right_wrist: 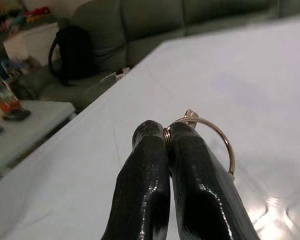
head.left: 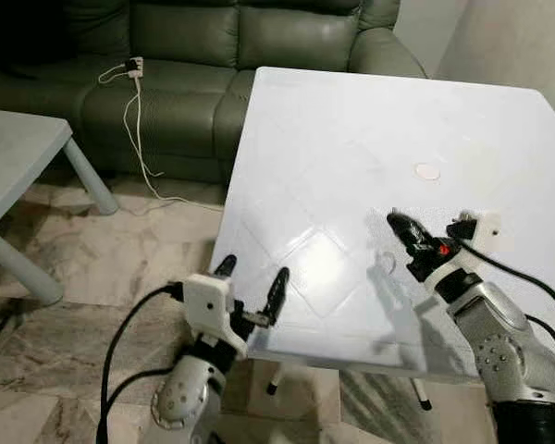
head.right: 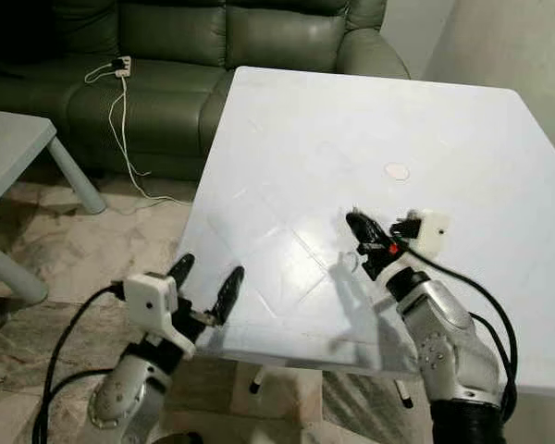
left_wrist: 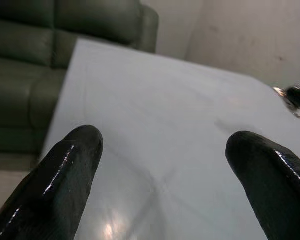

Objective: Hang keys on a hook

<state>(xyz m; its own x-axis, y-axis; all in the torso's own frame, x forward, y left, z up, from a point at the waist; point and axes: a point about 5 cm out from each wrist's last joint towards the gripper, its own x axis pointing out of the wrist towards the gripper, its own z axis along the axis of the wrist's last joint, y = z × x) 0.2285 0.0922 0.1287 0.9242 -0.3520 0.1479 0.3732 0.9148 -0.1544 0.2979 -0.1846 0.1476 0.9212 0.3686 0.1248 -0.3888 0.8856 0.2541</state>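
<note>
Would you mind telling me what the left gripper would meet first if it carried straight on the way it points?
Probably the white table: the open left gripper points low across its top, though its height is unclear.

A home living room: green leather sofa [head.left: 213, 55], marble floor [head.left: 102, 268], white table [head.left: 370, 166].

The key ring [right_wrist: 210, 137] is partly hidden behind the two black fingers [right_wrist: 155, 190] pressed together on it in the right wrist view; whatever hangs from it lies out of sight, and in the head views it is too small to make out. A small round object [head.left: 427, 171] at the upper right of the desk [head.left: 351, 129] is too small to identify. The desk's right side is cut off by the frame edge. The sofa [head.left: 213, 46] loses its top at the upper edge. Blurred clutter [right_wrist: 7, 95] sits at the left of the right wrist view.
</note>
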